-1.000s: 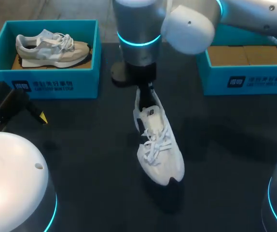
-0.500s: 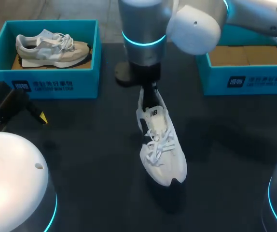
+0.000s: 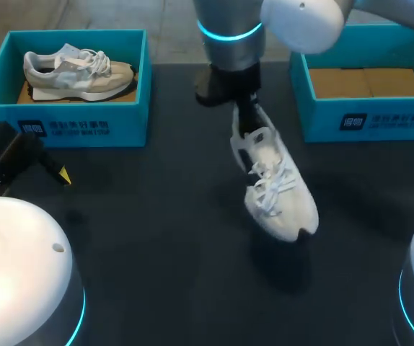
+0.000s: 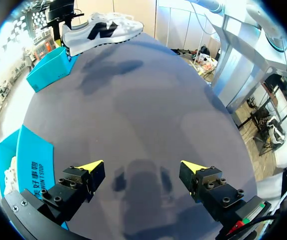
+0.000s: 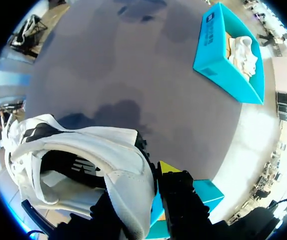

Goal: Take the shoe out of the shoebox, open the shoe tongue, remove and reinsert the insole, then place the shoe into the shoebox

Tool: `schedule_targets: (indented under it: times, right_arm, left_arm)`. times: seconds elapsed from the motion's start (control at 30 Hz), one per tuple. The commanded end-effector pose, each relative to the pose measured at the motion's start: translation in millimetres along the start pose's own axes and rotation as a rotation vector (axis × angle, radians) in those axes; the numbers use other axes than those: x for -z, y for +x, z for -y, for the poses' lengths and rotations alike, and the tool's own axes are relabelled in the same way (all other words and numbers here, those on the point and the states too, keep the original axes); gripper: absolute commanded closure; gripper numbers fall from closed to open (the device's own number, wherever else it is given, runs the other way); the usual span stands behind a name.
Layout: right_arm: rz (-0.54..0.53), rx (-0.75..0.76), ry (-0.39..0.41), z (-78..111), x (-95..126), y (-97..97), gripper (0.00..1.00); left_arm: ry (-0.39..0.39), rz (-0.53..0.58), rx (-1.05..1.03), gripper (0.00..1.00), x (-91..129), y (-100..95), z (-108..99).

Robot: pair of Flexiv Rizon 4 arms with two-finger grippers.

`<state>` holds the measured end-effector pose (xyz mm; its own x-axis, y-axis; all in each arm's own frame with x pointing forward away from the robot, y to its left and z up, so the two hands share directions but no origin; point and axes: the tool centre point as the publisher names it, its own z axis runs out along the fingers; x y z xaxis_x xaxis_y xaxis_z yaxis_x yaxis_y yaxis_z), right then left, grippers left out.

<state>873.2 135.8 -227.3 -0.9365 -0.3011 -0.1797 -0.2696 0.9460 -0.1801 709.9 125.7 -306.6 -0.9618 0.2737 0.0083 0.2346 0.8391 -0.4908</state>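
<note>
Right tool [image 3: 244, 119] is clamped on the heel collar of the white sneaker [image 3: 275, 187], one finger inside the opening and one outside, so the shoe hangs toe-down and tilted, clear of the dark surface [image 3: 135, 238], with its shadow beneath the toe. Over the last second the arm has carried the sneaker from the middle of the surface off to the right, and it now hangs near the right shoebox [image 3: 366, 119], whose cardboard floor shows bare. That reads as the carry toward the final placing, though I cannot tell from the dark opening whether the insole sits properly inside.

Between sneaker and box interior stands the box's side wall; the low toe will likely need lifting over that rim. Plenty of bare surface lies around and below the shoe. Left tool [image 4: 142, 167] hangs wide open and empty, well apart at the left, near the left shoebox [image 3: 70, 126] holding a beige sneaker [image 3: 77, 72].
</note>
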Motion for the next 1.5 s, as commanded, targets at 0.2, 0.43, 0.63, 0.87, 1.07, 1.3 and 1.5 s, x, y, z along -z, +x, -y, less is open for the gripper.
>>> schedule_targets:
  times: [0.2, 0.43, 0.63, 0.87, 1.07, 1.3, 1.5]
  right_arm:
    - [-0.022, 0.041, -0.030, 43.5, 0, -9.0, 1.00]
    - [0.019, 0.050, -0.056, 94.8, 5, -27.3, 1.00]
    - [0.019, 0.050, -0.056, 94.8, 5, -27.3, 1.00]
    - [0.019, 0.050, -0.056, 94.8, 5, -27.3, 1.00]
    - [0.043, 0.040, -0.038, 108.5, 0, -34.4, 1.00]
    - [0.059, 0.018, -0.020, 173.9, 5, -66.1, 1.00]
    - [0.039, 0.084, -0.038, 220.9, 3, -94.1, 1.00]
  left_arm:
    - [-0.003, 0.000, 0.000, 0.00, 0, 0.9, 0]
    - [-0.003, 0.000, 0.000, 0.00, 0, 0.9, 0]
    - [-0.003, 0.000, 0.000, 0.00, 0, 0.9, 0]
    - [-0.003, 0.000, 0.000, 0.00, 0, 0.9, 0]
    - [-0.003, 0.000, 0.000, 0.00, 0, 0.9, 0]
    - [-0.003, 0.000, 0.000, 0.00, 0, 0.9, 0]
    - [-0.003, 0.000, 0.000, 0.00, 0, 0.9, 0]
